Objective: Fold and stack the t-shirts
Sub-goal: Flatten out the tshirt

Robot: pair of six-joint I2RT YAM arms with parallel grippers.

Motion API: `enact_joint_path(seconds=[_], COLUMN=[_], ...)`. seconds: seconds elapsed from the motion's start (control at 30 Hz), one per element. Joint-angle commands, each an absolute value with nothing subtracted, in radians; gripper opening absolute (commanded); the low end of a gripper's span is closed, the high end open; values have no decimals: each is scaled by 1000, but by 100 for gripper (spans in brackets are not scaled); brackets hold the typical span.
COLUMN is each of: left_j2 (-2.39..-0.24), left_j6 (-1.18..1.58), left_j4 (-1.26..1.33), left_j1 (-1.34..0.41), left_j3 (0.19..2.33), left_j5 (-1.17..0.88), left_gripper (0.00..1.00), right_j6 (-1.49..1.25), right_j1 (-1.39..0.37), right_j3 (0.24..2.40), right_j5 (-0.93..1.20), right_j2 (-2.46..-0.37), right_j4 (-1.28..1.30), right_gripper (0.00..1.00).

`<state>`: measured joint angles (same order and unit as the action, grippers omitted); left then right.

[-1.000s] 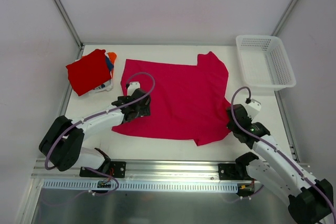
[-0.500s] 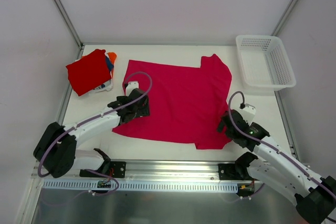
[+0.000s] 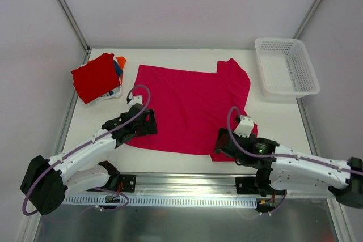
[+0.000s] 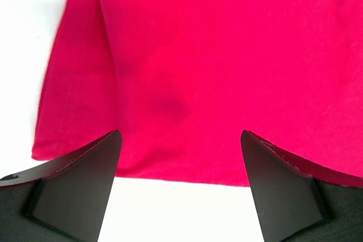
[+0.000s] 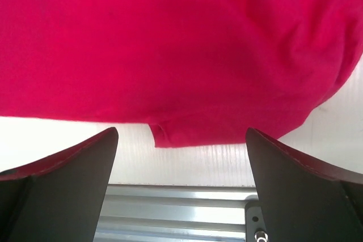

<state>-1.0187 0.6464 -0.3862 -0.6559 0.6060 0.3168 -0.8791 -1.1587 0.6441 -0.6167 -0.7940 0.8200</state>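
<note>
1. The left gripper has its jaws spread wide and nothing pinched between them. It's released and just sits at the near-left corner of the magenta t-shirt.
2. In the left wrist view, the shirt's near hem runs across just past the fingertips, with bare table below it. I can't tell if the tips actually touch the cloth.
3. The right gripper is also wide open and holding nothing. It's at the near-right corner of the same shirt, where a small flap of hem pokes down between the 2 fingers.
4. The magenta shirt lies spread out mid-table, mostly flat, with 1 sleeve sticking out at the far right.
5. The folded red t-shirt sits at the far left on top of a small stack. Bits of orange, blue and white peek out at its right edge.
6. The white mesh basket is at the far right, well apart from both arms.
</note>
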Motion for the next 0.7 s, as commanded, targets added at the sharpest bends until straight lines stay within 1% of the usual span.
enact_joint_path(seconds=[0.0, 0.03, 0.13, 0.3, 0.4, 0.53, 0.57, 0.6, 0.63, 0.67], left_j2=[-1025, -1028, -1014, -954, -943, -965, -977, -983, -991, -992], left_j6=[678, 680, 689, 689, 689, 692, 695, 696, 696, 696], left_j4=[-405, -405, -403, -403, -403, -403, -403, -403, -403, -403], left_j1=[-675, -675, -680, -680, -680, -680, -681, -680, -680, -681], left_j3=[591, 583, 557, 522, 515, 508, 508, 508, 508, 506], left_j5=[270, 270, 267, 267, 275, 281, 284, 284, 287, 288], left_gripper=[86, 86, 85, 85, 86, 86, 86, 86, 86, 86], right_j6=[-1089, -1124, -1185, -1278, -1319, -1339, -1338, -1333, -1333, -1342], right_j1=[-1271, -1285, -1316, -1341, -1341, -1341, -1341, -1341, -1341, -1341], right_j3=[644, 637, 591, 447, 387, 359, 356, 345, 338, 334], right_j5=[-701, -696, -661, -635, -647, -660, -663, -667, -666, -667], right_j2=[-928, -998, -1096, -1103, -1078, -1063, -1058, -1057, -1057, -1061], right_j4=[876, 859, 810, 706, 673, 669, 666, 649, 643, 638], right_gripper=[99, 99, 99, 99, 95, 79, 72, 42, 21, 2])
